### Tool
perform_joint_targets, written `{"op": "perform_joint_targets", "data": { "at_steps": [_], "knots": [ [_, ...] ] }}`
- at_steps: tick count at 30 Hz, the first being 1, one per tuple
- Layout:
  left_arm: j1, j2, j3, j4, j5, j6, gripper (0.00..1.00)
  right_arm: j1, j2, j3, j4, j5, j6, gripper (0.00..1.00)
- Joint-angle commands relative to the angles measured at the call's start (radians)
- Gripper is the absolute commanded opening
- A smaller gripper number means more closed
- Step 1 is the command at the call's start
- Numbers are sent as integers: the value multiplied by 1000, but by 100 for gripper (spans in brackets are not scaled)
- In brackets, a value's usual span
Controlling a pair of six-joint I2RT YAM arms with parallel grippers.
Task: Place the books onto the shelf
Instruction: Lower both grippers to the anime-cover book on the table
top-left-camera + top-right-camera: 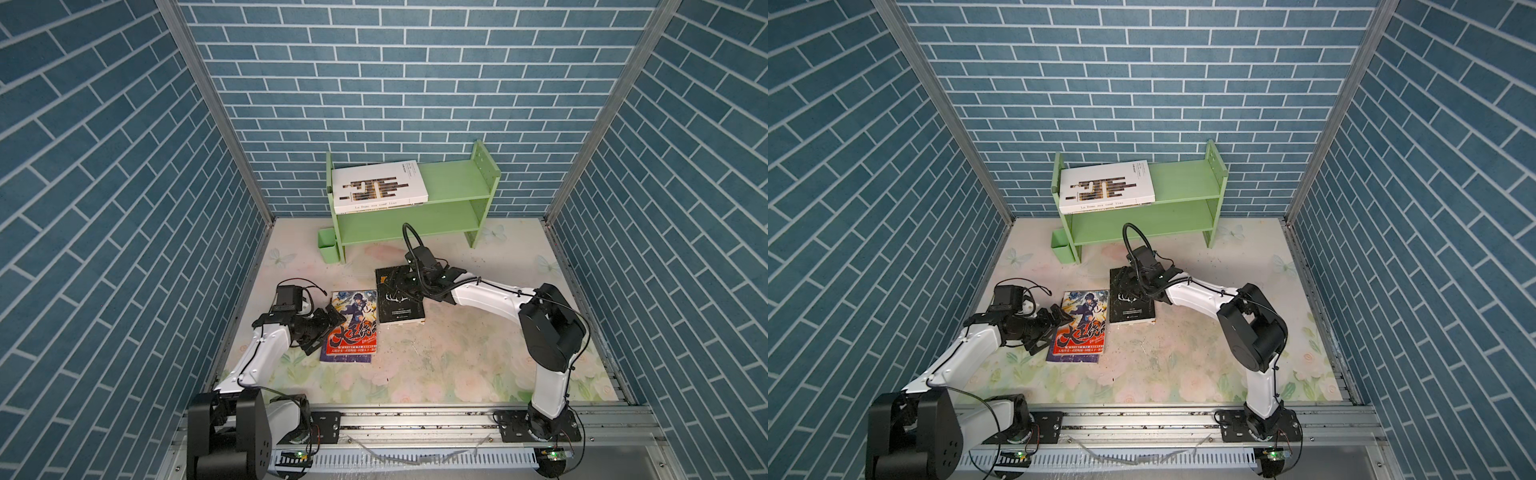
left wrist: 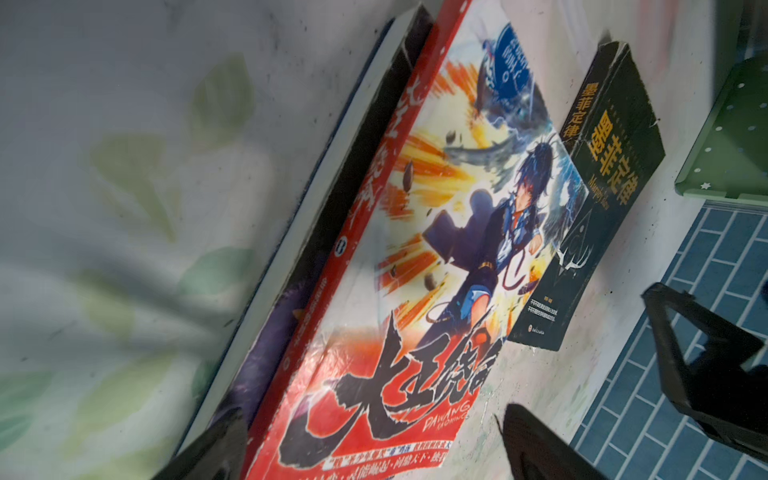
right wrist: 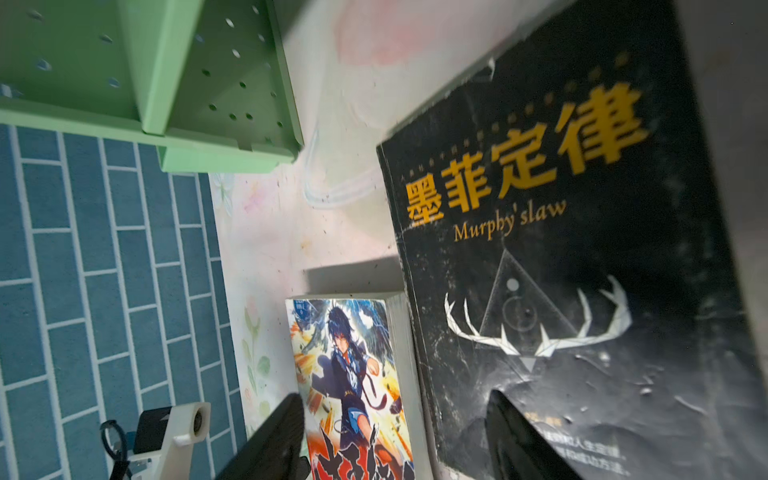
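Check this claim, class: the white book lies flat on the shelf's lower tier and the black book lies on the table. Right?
Wrong tier: the white book lies flat on the shelf's upper tier, as both top views show. The black book does lie on the table.

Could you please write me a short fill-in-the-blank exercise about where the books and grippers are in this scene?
1. The white book lies flat on the shelf's ____ tier.
2. The black book lies on the ____, under the right gripper.
3. The left gripper, beside the colourful book, has its jaws ____.

Missing words: top; table; open.
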Motion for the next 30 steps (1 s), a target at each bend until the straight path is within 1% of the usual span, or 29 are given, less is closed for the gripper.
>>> {"op": "perform_joint_targets", "data": {
  "at_steps": [1,5,11,15,18,19,22,23,24,25,27,30],
  "knots": [
    [5,19,-17,41,24,12,98,2,20,8,35,-48,72,70],
    [2,61,-30,116,66,-21,98,15,66,27,15,-81,72,70],
    [-1,101,-33,136,67,-29,97,26,174,85,16,-110,69,69],
    [-13,101,-41,126,23,-30,97,27,242,140,15,-134,66,67],
    [-40,119,-44,108,-40,-30,97,27,272,181,-25,-140,63,66],
    [-50,130,-44,106,-57,-31,97,26,305,187,-27,-147,61,66],
    [-83,191,-40,124,-72,-35,96,27,326,192,-29,-171,65,64],
    [-93,212,-40,150,-49,-37,93,27,329,192,-29,-176,65,63],
    [-103,228,-41,191,-11,-46,88,26,332,195,-29,-182,66,62],
    [-107,237,-47,239,31,-60,85,26,333,196,-31,-187,66,61],
    [-113,239,-58,375,150,-113,84,24,335,199,-36,-192,65,60],
    [-113,182,-58,509,246,-196,85,22,337,199,-38,-202,63,57]
  ]
}}
